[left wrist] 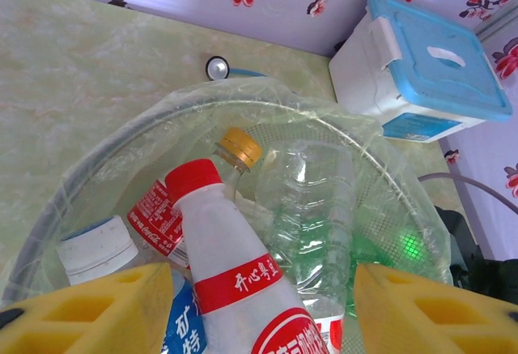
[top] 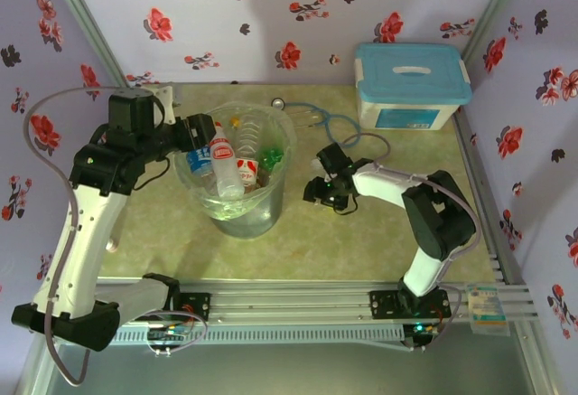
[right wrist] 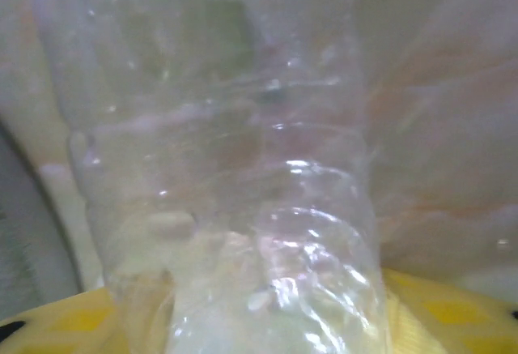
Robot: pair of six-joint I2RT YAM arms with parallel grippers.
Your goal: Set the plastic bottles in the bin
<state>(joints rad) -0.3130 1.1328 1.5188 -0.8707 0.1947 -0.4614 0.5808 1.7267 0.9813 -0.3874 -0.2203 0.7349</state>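
The bin [top: 291, 139] stands mid-table, lined with a clear bag and holding several plastic bottles. My left gripper [top: 203, 133] hovers over its left rim. Its yellow fingers [left wrist: 105, 309] stand open, with gaps on both sides of a white red-capped bottle [left wrist: 218, 240] leaning in the bin [left wrist: 81, 176]. Around it lie a yellow-capped bottle [left wrist: 240, 147], a crumpled clear one [left wrist: 312, 200] and a green one [left wrist: 409, 249]. My right gripper [top: 318, 192] is low on the table, right of the bin. Its pads [right wrist: 453, 313] are closing on a clear bottle [right wrist: 243, 176].
A white box with a light-blue lid [top: 411, 83] sits at the back right. A blue cable [top: 330, 124] and a small round metal piece [top: 278, 102] lie behind the bin. Flowered walls close in the table on three sides.
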